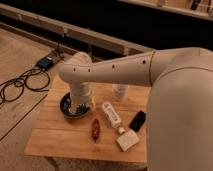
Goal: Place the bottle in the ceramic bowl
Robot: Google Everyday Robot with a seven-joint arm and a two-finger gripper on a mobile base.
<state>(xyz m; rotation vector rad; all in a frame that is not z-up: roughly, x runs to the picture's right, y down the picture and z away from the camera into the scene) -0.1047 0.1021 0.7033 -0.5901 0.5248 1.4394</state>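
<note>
White bottle (111,115) lies mid-bench (55,135), cap toward the near edge, just toward the right edge from the gripper (79,106) over the ceramic bowl (64,107); whether it grips, I cannot tell.

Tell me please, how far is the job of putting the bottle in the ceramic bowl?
Done: nothing yet. The bottle lies on the table beside the ceramic bowl, not in it. In hand: the gripper is down over the bowl, away from the bottle. Left: grasp, carry, release.
</note>
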